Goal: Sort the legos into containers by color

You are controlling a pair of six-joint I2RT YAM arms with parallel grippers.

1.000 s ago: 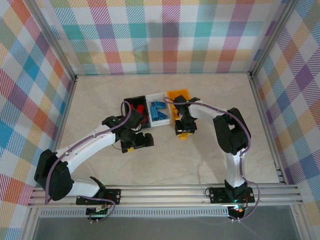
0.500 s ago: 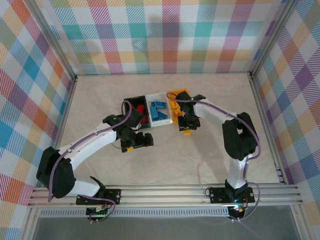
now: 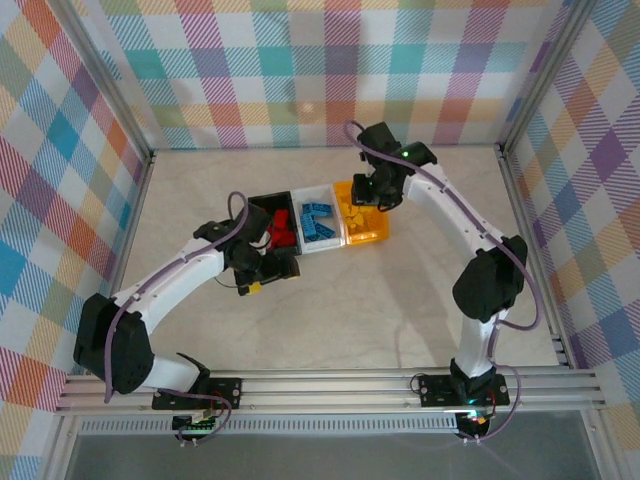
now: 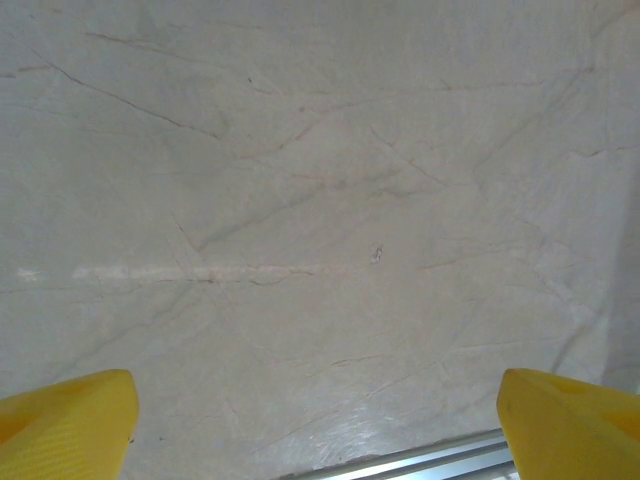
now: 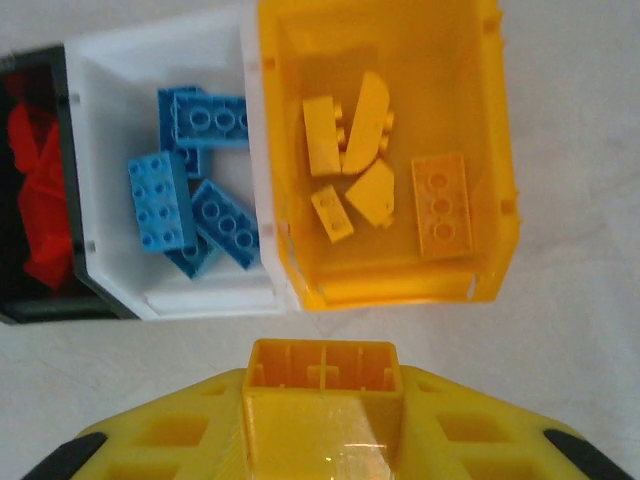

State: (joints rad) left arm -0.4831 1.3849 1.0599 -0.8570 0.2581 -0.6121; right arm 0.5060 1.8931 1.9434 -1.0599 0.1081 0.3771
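Plaid walls (image 3: 330, 70) close round a pale, veined bench (image 3: 420, 300); on it 3 bins stand touching in a row; the black bin (image 3: 258, 205) holds red legos (image 3: 283, 230), the white bin (image 5: 110, 60) blue legos (image 5: 215, 120), the orange-yellow bin (image 5: 490, 150) yellow legos (image 5: 322, 135); the right pincer (image 5: 322, 440) hangs near that bin, narrow, gripping 1 yellow brick (image 5: 322, 365); the left pincer (image 4: 320, 420) gapes wide over bare bench, holding nothing; sorting looks nearly finished, with dropping this brick among the yellows the likely last step.
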